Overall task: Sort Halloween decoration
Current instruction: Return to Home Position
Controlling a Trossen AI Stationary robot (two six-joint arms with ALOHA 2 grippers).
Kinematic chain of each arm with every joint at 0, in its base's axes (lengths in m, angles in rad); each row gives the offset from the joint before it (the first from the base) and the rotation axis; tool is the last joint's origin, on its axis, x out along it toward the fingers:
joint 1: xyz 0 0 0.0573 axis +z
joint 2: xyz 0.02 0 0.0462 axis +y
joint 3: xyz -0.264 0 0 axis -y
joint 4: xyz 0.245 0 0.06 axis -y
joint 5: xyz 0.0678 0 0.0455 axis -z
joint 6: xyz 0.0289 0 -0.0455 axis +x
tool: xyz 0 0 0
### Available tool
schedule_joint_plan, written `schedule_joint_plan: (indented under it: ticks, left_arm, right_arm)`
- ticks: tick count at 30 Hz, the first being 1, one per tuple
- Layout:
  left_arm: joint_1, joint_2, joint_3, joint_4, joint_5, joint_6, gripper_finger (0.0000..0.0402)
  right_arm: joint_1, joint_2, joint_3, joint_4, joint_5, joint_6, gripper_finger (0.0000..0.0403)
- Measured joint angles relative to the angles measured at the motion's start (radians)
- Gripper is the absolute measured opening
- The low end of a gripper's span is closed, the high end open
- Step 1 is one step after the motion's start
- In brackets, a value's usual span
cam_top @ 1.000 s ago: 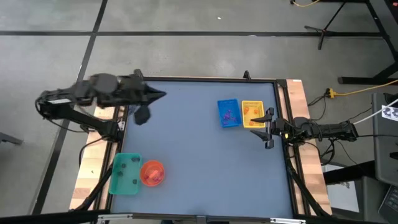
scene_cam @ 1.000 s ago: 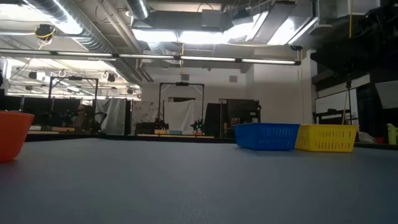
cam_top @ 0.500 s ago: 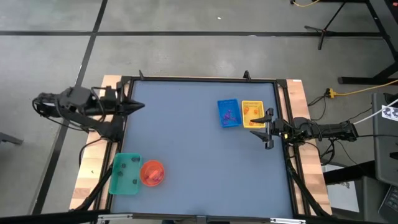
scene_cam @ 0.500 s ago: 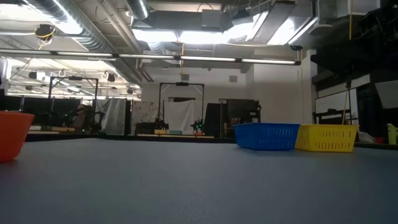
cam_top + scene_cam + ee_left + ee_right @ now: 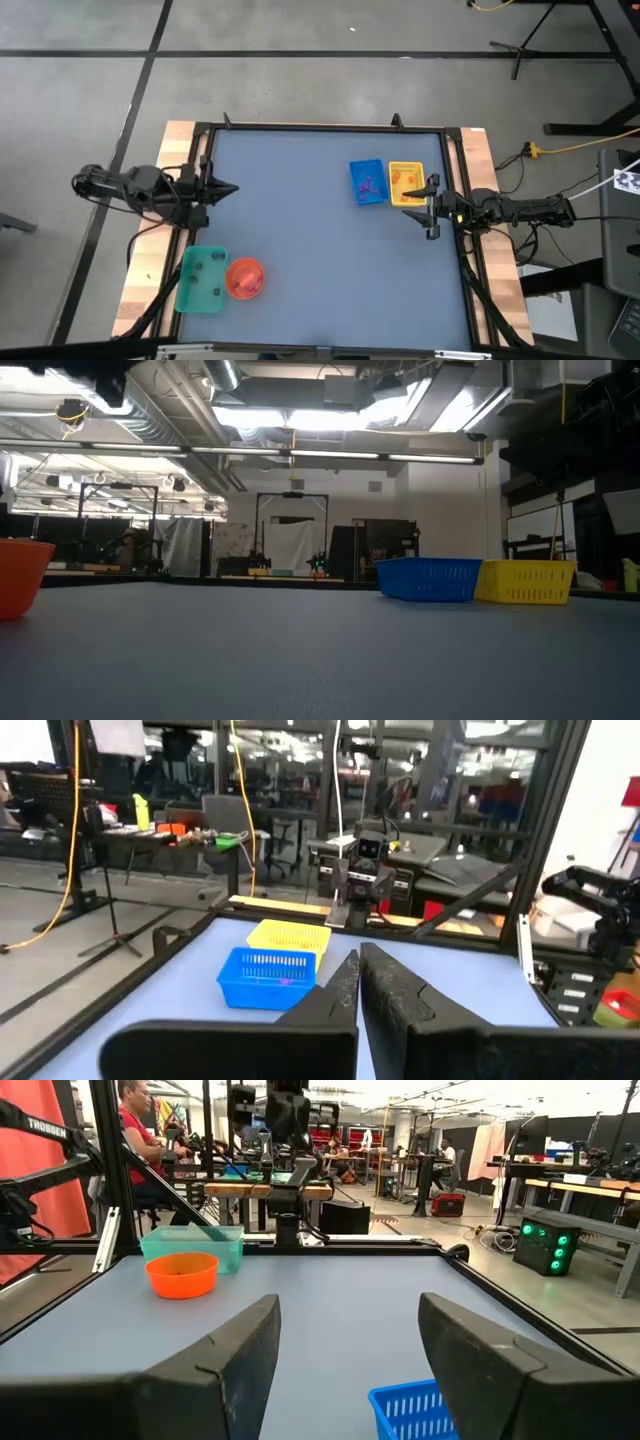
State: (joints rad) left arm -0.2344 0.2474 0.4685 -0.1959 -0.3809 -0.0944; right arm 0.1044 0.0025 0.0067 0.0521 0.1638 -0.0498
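Halloween decoration: sorted by colour, none loose on the desk [image 5: 300, 250].
- purple pieces [image 5: 367, 184] are held in the blue tray [image 5: 368, 163], far right part of the desk
- orange pieces [image 5: 405, 180] are held in the yellow tray [image 5: 406, 165], which touches the blue tray's right side
- dark pieces [image 5: 213, 258] are held in the green tray [image 5: 200, 302], near left corner, with the orange bowl [image 5: 245, 262] against its right side

Pointing and long axis of the pieces cannot be told, as they are only specks from above. Both the blue and yellow trays are set with their long sides running near to far.

Left hand [image 5: 230, 188]: still moving at the left rim of the desk, pointing right across it. Fingers [image 5: 345, 982] are pressed together, nothing between them.
Right hand [image 5: 430, 207]: parked at the right rim just near of the yellow tray, pointing left. Fingers [image 5: 250, 1342] are spread wide, nothing held.

Versus 1.0 s ago: the left arm has been drawn back from over the far left corner, first to the rim, then lower along the left edge to where it is now. The right arm, the trays and the bowl are unchanged.
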Motion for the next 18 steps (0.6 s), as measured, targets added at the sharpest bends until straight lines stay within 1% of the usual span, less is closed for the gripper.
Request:
schedule_joint_plan:
  ticks: [2, 6, 11, 18]
  left_arm:
    - [0.000, -0.050, -0.056, 0.032, -0.002, 0.002, 0.0000]
    - [0.000, -0.145, -0.156, 0.113, -0.030, 0.059, 0.0000]
    - [0.007, -0.241, -0.247, 0.170, -0.052, 0.122, 0.0000]
    - [0.064, -0.245, -0.313, 0.216, -0.055, 0.131, 0.0000]
  right_arm:
    - [0.000, 0.000, 0.000, 0.000, 0.000, 0.000, 0.0239]
    - [0.000, 0.000, 0.000, 0.000, 0.000, 0.000, 0.0239]
    - [0.000, 0.000, 0.000, 0.000, 0.000, 0.000, 0.0239]
    - [0.000, 0.000, 0.000, 0.000, 0.000, 0.000, 0.0239]
